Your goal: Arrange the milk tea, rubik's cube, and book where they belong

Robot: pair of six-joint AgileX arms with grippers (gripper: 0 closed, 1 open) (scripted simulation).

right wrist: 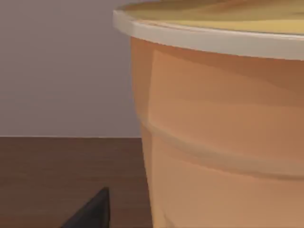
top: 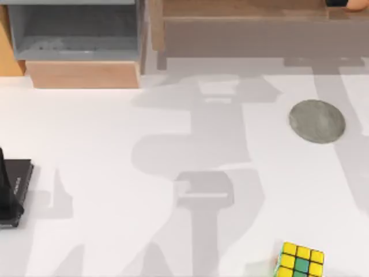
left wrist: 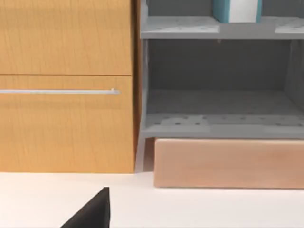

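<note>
The rubik's cube sits on the white table at its near edge, toward the right corner, yellow and green squares showing on top. Well apart from it, toward the right edge and farther back, lies a flat grey round disc with nothing on it.

The milk tea looms close in the right wrist view, its pale rim and creamy top above the orange tapered side, and it stands on a dark brown wooden surface in front of a plain grey wall. In the top view a small dark and orange bit at the far right corner, on the brown wooden shelf, may be part of it, though that is too small to tell.

The book stands upright on the upper level of the grey shelf unit, teal cover and white edge showing in the left wrist view. Below it the lower grey compartment is open, with a pale wooden block along its foot and an orange wooden cabinet with a metal handle beside it.

A black flat slab lies at the left edge of the table.

I cannot tell how the jaws of either gripper stand: each wrist view shows just a dark wedge at its border
</note>
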